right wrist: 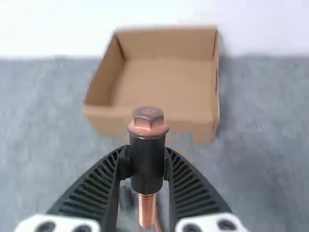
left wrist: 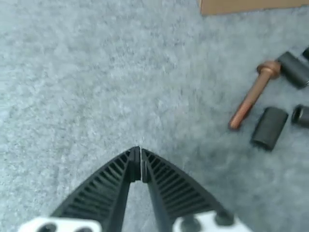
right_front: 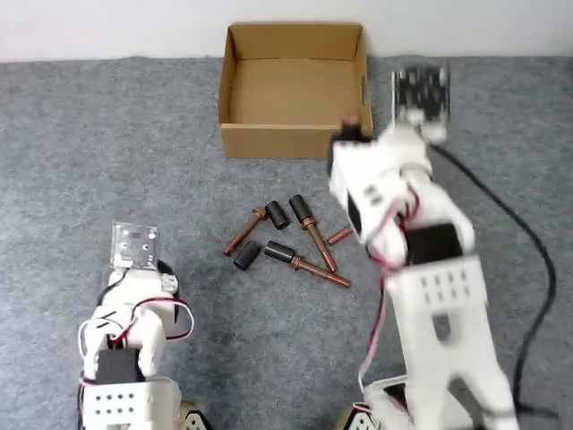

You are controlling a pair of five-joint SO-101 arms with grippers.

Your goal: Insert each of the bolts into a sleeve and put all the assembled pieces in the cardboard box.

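Observation:
My right gripper (right wrist: 146, 155) is shut on an assembled piece (right wrist: 146, 145), a black sleeve with a copper bolt through it, held upright. It hangs just before the front right corner of the open cardboard box (right wrist: 104, 121); in the high view the gripper (right_front: 351, 134) is at the box (right_front: 291, 141). My left gripper (left wrist: 136, 158) is shut on nothing over bare carpet, left of the parts. On the carpet lie a loose bolt (right_front: 244, 230), two loose sleeves (right_front: 277, 213) (right_front: 247, 256), two bolts with sleeves lying against their heads, and a short copper piece (right_front: 339, 236).
Grey carpet (right_front: 107, 161) covers the table. The right arm's white body (right_front: 421, 251) and black cable (right_front: 528, 242) stand right of the parts. The left wrist view has a bolt (left wrist: 251, 99) and a sleeve (left wrist: 269, 126) off to the right.

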